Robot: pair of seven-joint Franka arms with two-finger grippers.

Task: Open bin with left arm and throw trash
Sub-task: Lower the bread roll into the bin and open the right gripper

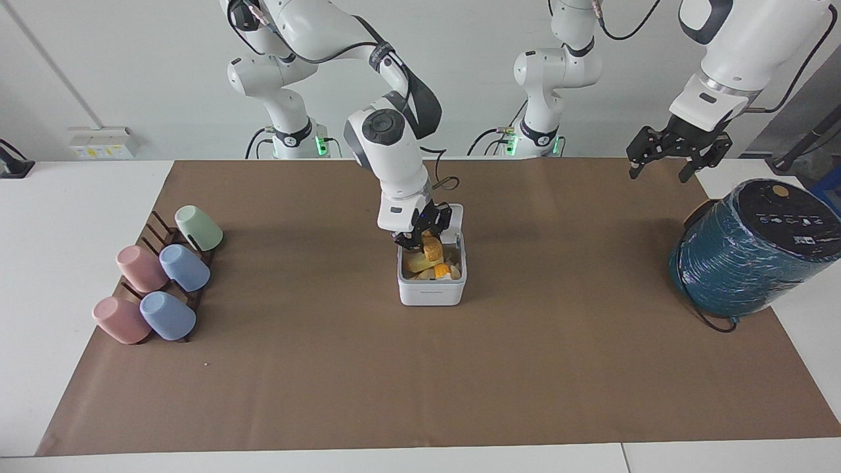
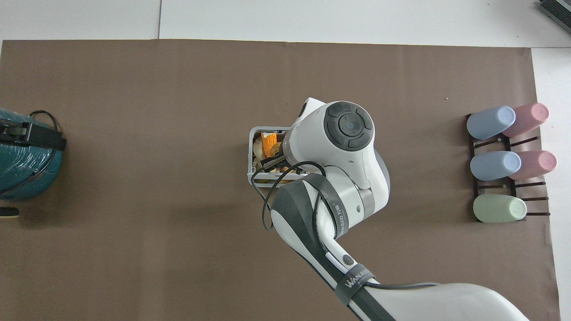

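The small white bin [image 1: 430, 292] stands mid-table with its lid [image 1: 454, 220] open and upright on the side nearer the robots. My right gripper [image 1: 428, 242] is over the bin's opening, shut on the golden-brown crumbed lump [image 1: 431, 250]. A pale yellow block [image 1: 416, 263] and an orange piece [image 1: 442, 269] lie inside. In the overhead view the right wrist hides most of the bin [image 2: 250, 154]; the orange piece [image 2: 267, 140] shows. My left gripper [image 1: 659, 171] is open, empty and raised beside the teal cylinder, and shows over it in the overhead view [image 2: 49, 139].
A big teal wrapped cylinder [image 1: 749, 253] lies at the left arm's end of the table, also in the overhead view [image 2: 20, 171]. A dark rack with several pastel cups [image 1: 158, 282] sits at the right arm's end, seen from above too [image 2: 508, 160]. Brown paper covers the table.
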